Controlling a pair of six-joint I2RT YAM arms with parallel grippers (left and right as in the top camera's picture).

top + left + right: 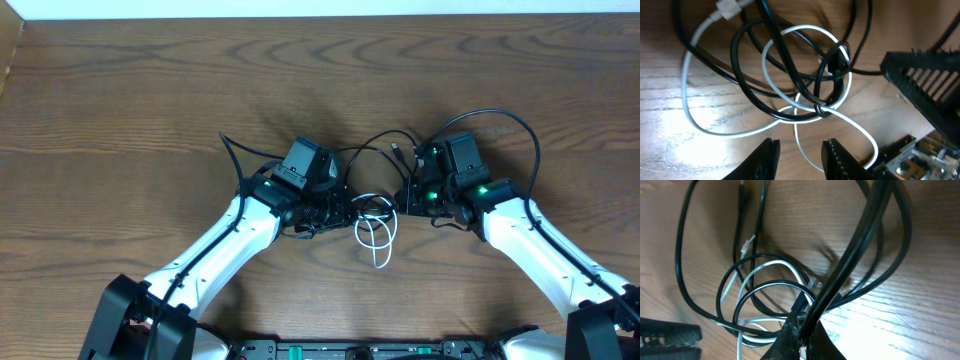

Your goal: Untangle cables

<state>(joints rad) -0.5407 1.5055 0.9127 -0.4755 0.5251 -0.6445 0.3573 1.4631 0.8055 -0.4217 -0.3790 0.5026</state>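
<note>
Right claw (801, 332): shut tight, pinching 1 black cable (852, 245) that runs up and away from it.
Left claw (800, 145): partly open and holding nothing. The white cable (687, 95) lies between its 2 fingers.
Where the cables (378, 222) are: in 1 heap between the 2 claws, in the middle of the table (120, 100).
Knot (822, 109): black loops cross white loops here, just past the left claw.
Danger 1: a hard pull by the right claw may make the knot tighter, because the loops hook into each other.
Danger 2: the whole heap may slide along with the pull, because nothing pins it down.
Danger 3: if the left claw shuts, the thin white cable may slip out.
Danger 4: the white plug (729, 9) may catch in a loop.
</note>
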